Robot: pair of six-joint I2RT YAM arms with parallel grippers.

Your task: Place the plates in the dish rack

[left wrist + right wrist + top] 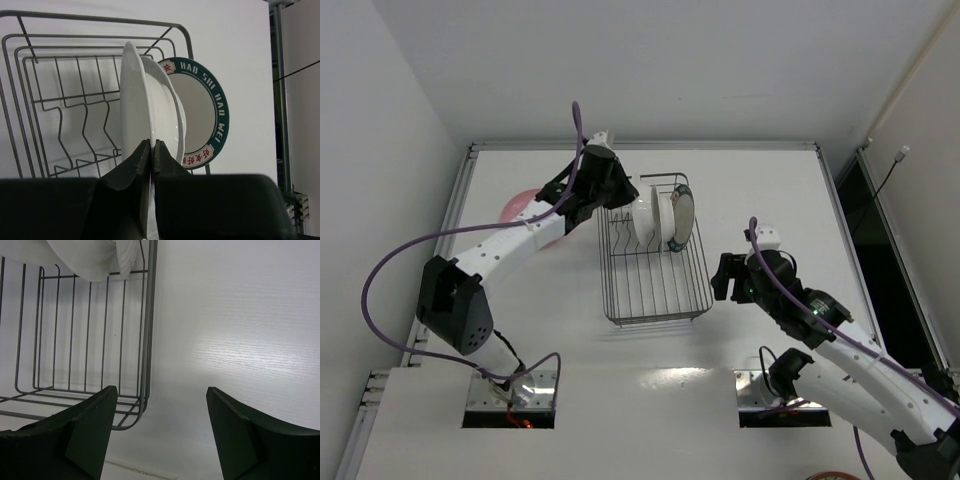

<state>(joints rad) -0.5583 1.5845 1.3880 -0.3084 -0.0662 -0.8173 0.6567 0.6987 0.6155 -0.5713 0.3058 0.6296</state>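
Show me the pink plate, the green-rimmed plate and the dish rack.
pink plate (516, 206): top view, its uncovered left part.
green-rimmed plate (197, 112): left wrist view, its centre.
dish rack (655, 285): top view, its bare floor wires.

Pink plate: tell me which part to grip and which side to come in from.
Grip the pink plate by its exposed far-left rim, coming in low from the left. It seems to lie flat on the table, left of the dish rack, and the left arm covers its near-right part.
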